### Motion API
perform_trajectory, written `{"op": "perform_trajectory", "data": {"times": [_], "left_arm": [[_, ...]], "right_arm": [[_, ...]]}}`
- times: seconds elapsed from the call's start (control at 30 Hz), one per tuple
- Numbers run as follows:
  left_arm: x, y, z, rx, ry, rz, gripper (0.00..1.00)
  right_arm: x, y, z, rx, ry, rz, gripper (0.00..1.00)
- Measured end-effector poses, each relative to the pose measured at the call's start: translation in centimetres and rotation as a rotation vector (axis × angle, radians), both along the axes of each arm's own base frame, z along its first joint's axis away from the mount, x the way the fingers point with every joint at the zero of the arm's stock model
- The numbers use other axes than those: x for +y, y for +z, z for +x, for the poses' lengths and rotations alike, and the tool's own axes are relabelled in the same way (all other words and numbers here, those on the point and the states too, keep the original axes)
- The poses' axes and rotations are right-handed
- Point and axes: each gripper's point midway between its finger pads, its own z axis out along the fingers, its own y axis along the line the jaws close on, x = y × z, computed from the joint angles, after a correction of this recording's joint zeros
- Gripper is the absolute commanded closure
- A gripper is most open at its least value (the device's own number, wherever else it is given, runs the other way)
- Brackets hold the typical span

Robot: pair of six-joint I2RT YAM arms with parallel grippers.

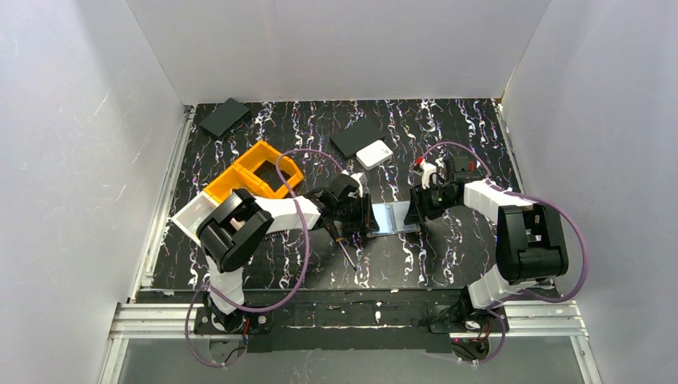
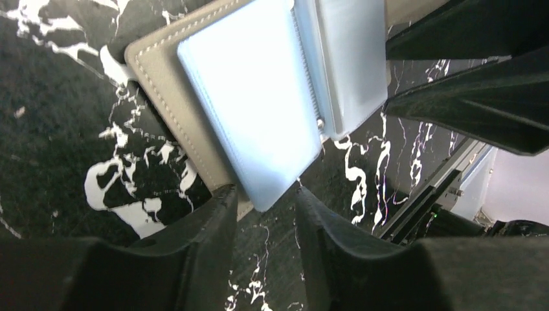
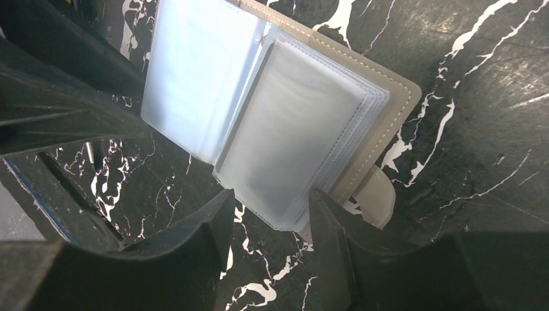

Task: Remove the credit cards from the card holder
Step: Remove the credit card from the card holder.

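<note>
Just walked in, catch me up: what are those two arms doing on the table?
Both arms meet over the open card holder lying mid-table. The left gripper, open, frames the corner of the holder's pale blue plastic sleeves. The right gripper, open, sits at the plastic sleeves. No card is fully out yet.

Soft leather look, shiny plastic, dark stone top.
The card holder looked like dull, soft leather with stitched edges. Its clear sleeves were thin, shiny plastic. The credit card was smooth and a bit glossy. The table looked like smooth black marble. The left gripper was dull black plastic.
</note>
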Motion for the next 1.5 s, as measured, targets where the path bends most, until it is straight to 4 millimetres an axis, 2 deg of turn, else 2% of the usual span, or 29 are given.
{"op": "perform_trajectory", "data": {"times": [0.17, 0.3, 0.57, 0.8, 1.0, 1.13, 1.5], "left_arm": [[-0.6, -0.4, 0.6, -0.004, -0.003, -0.001, 0.75], [-0.7, -0.6, 0.7, -0.004, -0.004, 0.001, 0.79], [-0.7, -0.7, 0.6, 0.001, -0.008, -0.003, 0.8], [-0.8, -0.7, 0.4, 0.013, -0.013, -0.009, 0.8], [-0.8, -0.8, 0.4, 0.018, -0.012, -0.009, 0.8], [-0.8, -0.8, 0.4, 0.02, -0.01, -0.011, 0.8], [-1.2, -0.8, 0.5, 0.024, -0.008, -0.03, 0.8]], "right_arm": [[0.3, 0.0, -0.2, 0.02, 0.001, 0.023, 0.5], [0.6, 0.1, -0.4, 0.037, 0.001, 0.056, 0.5], [1.2, 0.4, -0.3, 0.061, 0.0, 0.115, 0.5], [2.3, 1.3, 0.9, 0.084, 0.037, 0.196, 0.5], [2.8, 1.9, 0.9, 0.077, 0.059, 0.235, 0.47], [2.7, 2.0, 1.0, 0.068, 0.051, 0.217, 0.33], [1.7, 3.4, 1.7, -0.027, 0.017, 0.133, 0.33]]}}
